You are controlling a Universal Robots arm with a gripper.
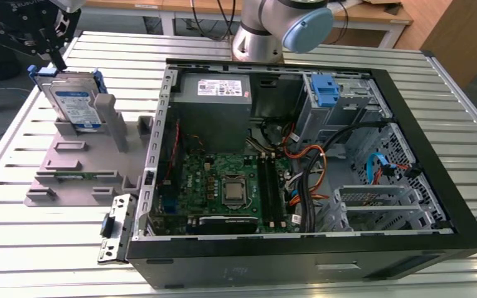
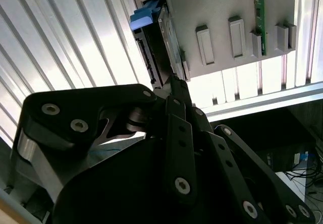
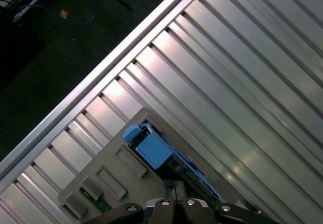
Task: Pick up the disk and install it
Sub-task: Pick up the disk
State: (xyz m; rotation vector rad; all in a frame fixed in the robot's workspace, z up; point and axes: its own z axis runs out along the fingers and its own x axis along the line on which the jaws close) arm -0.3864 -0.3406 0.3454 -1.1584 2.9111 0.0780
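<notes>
— Exterior view, starting at its left: the gripper (image 1: 58,64) hangs over the table's (image 1: 23,248) back corner on that side, tips right at the top edge of the disk (image 1: 74,102); the disk stands upright on its edge, slotted into the grey holder (image 1: 81,167).
— Touching it?
— Can't tell from here; in the second wrist view the gripper (image 2: 175,82) has its fingers pressed together with nothing between them, tip just beside the disk's (image 2: 161,42) end; first wrist view agrees, gripper (image 3: 170,184) clenched and empty, the disk (image 3: 154,150) with its blue rail just ahead of it in the grey holder (image 3: 91,183).
— And moving right?
— Open computer case (image 1: 305,167) lies on its side across the table's middle, beside the grey holder; inside, power supply (image 1: 213,90) at the back, green motherboard (image 1: 222,186) in front of it; then a bare blue bracket (image 1: 325,90) in the drive bay, towards the case's back right corner; the arm's base (image 1: 263,31) stands behind the case at the table's back edge.
</notes>
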